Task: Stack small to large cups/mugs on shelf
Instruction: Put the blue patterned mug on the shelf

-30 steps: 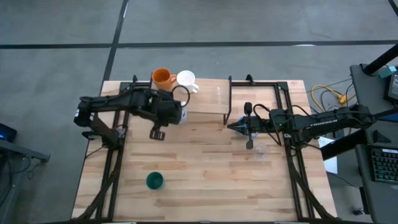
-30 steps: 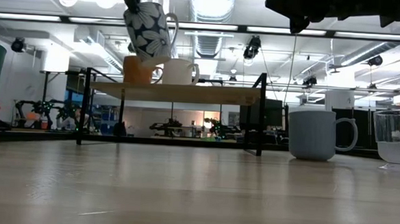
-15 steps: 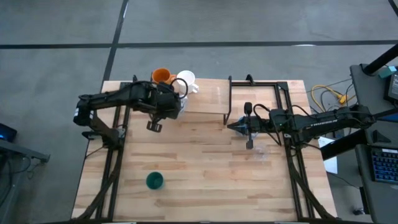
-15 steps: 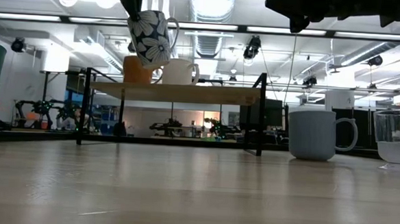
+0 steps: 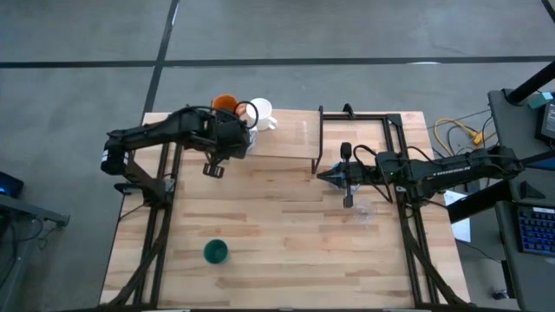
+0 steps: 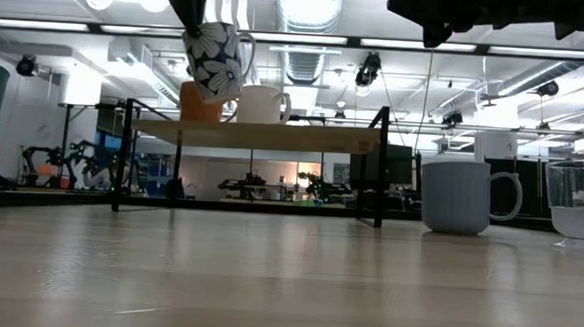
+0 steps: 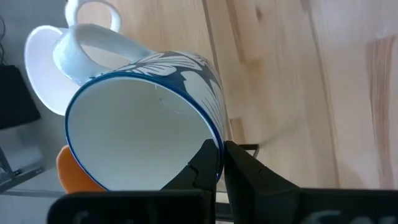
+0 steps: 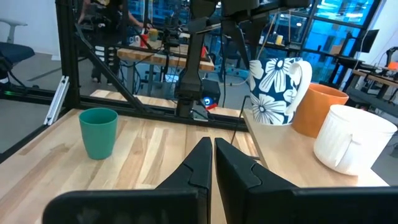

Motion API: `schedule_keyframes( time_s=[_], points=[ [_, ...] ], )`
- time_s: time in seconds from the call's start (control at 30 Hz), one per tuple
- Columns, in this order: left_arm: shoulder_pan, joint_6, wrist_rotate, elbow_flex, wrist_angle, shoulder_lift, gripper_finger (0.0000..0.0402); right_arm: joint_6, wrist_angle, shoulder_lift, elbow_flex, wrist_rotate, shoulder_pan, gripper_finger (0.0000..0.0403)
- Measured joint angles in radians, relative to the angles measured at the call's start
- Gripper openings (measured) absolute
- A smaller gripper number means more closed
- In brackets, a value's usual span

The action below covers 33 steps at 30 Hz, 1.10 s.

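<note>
My left gripper (image 7: 219, 163) is shut on the white mug with dark flower markings (image 6: 215, 59), held above the left end of the light-wood shelf (image 6: 253, 133). The mug also shows in the right wrist view (image 8: 277, 83). The orange mug (image 6: 197, 103) and the plain white mug (image 6: 262, 104) stand on their bases on the shelf just behind it. My right gripper (image 5: 334, 176) is shut and empty, above the table right of the shelf. The dark green cup (image 5: 215, 252) stands near the table's near edge. The light blue mug (image 6: 458, 195) and the clear glass (image 6: 582, 202) stand on the table. My left gripper pinches the flowered mug's rim (image 7: 214, 142), one finger inside the mug and one outside on its wall. The fingers come from above. The mug hangs tilted below them, handle (image 6: 248, 41) to one side, lifted clear of the shelf.
The shelf's black metal legs (image 6: 382, 168) stand on the tabletop. Bare shelf board (image 5: 286, 139) lies right of the two mugs. Black frame rails (image 5: 160, 234) run along both table sides.
My left gripper has gone toward the table's far edge with the flowered mug, from in front of the shelf to over its left end, close to the orange and white mugs. The mug has stayed tilted and clear of the shelf.
</note>
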Motion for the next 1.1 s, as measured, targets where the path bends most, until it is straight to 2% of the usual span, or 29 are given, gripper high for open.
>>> schedule_keyframes(
  time_s=[0.8, 1.1],
  points=[
    [0.02, -0.01, 0.004, -0.006, 0.001, 0.003, 0.0, -0.007, 0.0, 0.0, 0.0, 0.0, 0.0, 0.0012],
    [0.026, -0.023, -0.023, -0.069, 0.0, 0.003, 0.0, -0.009, 0.0, 0.0, 0.0, 0.0, 0.0, 0.0012]
  ],
)
